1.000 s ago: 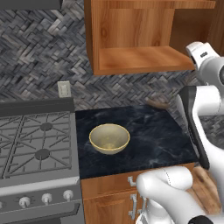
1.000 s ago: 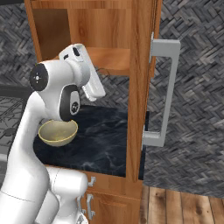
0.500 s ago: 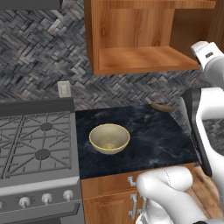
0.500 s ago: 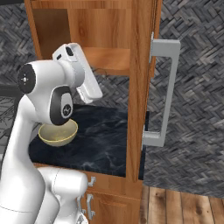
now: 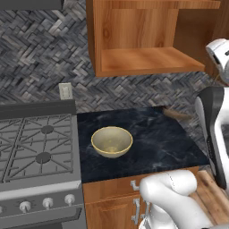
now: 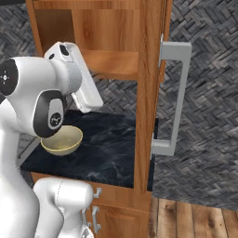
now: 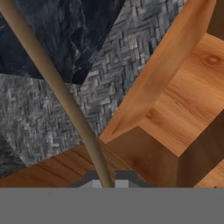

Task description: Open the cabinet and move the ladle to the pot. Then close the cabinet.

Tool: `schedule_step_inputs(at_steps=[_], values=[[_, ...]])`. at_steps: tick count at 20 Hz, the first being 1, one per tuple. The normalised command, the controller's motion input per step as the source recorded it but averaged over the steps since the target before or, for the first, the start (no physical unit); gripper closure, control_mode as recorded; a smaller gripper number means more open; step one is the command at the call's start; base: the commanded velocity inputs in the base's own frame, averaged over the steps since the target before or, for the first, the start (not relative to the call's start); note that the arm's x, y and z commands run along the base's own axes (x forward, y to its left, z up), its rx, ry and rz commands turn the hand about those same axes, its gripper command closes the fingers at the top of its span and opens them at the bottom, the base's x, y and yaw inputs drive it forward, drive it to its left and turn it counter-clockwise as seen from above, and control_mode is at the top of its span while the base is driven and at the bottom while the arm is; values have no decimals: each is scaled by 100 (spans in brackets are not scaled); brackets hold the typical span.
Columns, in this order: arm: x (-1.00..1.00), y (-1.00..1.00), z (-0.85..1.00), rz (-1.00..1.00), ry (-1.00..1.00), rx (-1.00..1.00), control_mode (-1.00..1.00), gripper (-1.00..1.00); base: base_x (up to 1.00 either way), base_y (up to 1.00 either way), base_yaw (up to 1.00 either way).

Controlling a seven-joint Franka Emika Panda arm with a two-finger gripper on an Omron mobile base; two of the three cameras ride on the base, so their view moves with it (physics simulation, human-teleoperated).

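Hand [image 7: 105, 183] round ladle [image 7: 52, 83] — cabinet [image 5: 147, 60] bare

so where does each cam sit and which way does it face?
Left base view: behind-left of the arm, looking down at the counter, bowl and cabinet; white arm at right.
Right base view: behind-right; arm at left; same bowl and cabinet.
Hand view: along the tool, shut on the ladle; shares cabinet and counter.
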Motion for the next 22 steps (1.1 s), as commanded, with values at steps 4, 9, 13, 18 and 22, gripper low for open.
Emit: schedule_step_inputs(at_steps=[4,9,13,18,22], values=[[-39,1,1,0,0,0,100,100,-14,3,0],[0,0,0,0,0,0,100,100,-44,66,2],[0,0,0,0,0,0,100,100,-8,100,7],[0,0,0,0,0,0,100,100,0,100,1],[0,0,0,0,0,0,100,100,0,100,0]])
